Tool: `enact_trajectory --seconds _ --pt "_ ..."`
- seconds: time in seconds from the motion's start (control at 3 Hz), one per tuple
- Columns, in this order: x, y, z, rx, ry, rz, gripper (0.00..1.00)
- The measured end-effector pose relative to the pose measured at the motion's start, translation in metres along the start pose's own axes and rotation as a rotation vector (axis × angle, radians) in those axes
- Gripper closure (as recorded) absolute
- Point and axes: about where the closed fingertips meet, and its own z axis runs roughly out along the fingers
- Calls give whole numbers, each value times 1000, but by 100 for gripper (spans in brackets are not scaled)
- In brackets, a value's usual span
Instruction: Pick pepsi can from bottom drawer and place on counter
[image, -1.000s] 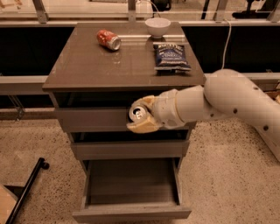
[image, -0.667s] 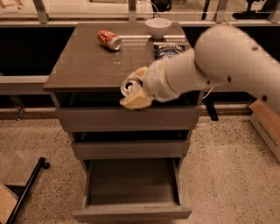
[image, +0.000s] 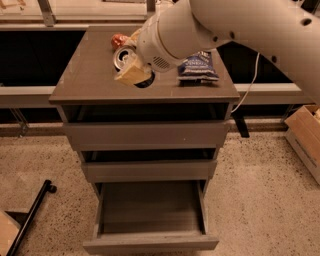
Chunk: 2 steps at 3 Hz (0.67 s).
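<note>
My gripper (image: 130, 60) is shut on the pepsi can (image: 123, 56), whose silver top faces the camera; the can lies tilted in the tan fingers (image: 132, 74). It hangs over the front-middle of the counter (image: 85, 75), its dark lower end well clear of the surface. The bottom drawer (image: 150, 244) is pulled open below and holds nothing. The white arm reaches in from the upper right.
A red-orange dented can (image: 118, 40) lies at the counter's back, just behind the gripper. A blue chip bag (image: 198, 65) lies on the right part. A cardboard box (image: 305, 135) stands on the floor at right, a black pole (image: 30, 215) at lower left.
The gripper has carried the pepsi can up from in front of the top drawer to over the counter. The arm has swung up and back.
</note>
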Motion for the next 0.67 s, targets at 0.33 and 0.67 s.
enact_trajectory --seconds 0.33,0.67 --pt "3 -7 -7 28 2 19 100" --pt "20 -45 -16 100 -39 97 100"
